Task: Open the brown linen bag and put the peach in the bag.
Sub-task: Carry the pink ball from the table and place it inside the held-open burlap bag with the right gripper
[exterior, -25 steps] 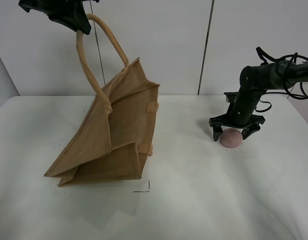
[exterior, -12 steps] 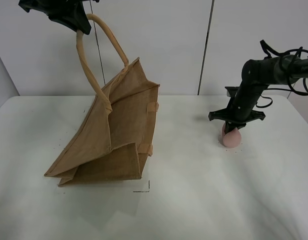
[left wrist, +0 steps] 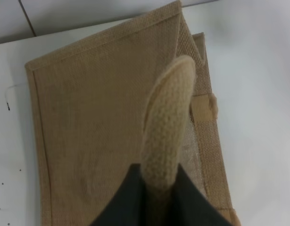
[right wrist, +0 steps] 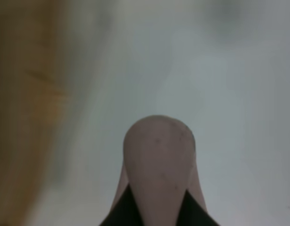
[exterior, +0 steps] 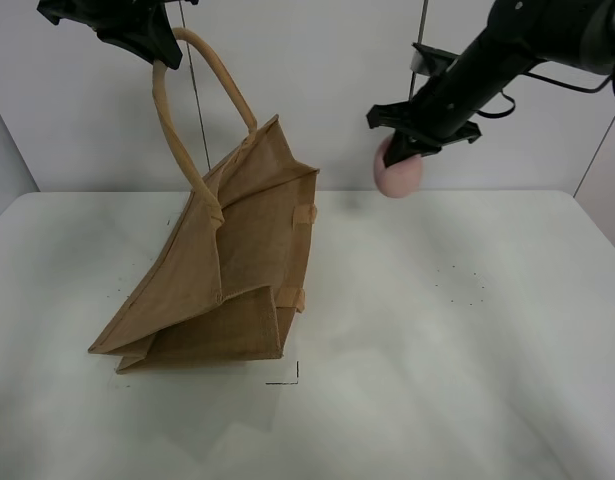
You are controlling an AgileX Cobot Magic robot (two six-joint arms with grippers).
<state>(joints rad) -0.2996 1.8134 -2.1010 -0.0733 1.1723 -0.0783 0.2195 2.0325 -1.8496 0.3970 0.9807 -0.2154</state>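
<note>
High at the left of the overhead view: left gripper (exterior: 157, 58), pinched closed on the top of the beige loop handle (exterior: 192, 120) of the bag (exterior: 232, 265). In the left wrist view, grips that same handle (left wrist: 168, 127) between two dark fingers (left wrist: 123, 207), with no gap showing between rope and fingers. Holds only the handle and touches nothing else.

Bag hanging tilted from that grip. Lower end rests on the white table (exterior: 437, 350), upper edge held high and leaning toward the right. From the left wrist view, one broad woven side of the bag (left wrist: 97, 117) spread out flat below the gripper.

High at the right of the overhead view: right gripper (exterior: 411, 148), pointing down and closed around the peach (exterior: 398, 172). Carries the peach in the air, well clear of the table, in front of the pale wall (exterior: 327, 90). Sits to the right of the bag's top corner, near it but apart from it.

Right wrist view blurred. Shows the peach (right wrist: 159, 160) wedged between two dark fingers (right wrist: 117, 217), its rounded end sticking out past them. Pale table beyond it, and a brown smear of bag (right wrist: 22, 117) along one side.
</note>
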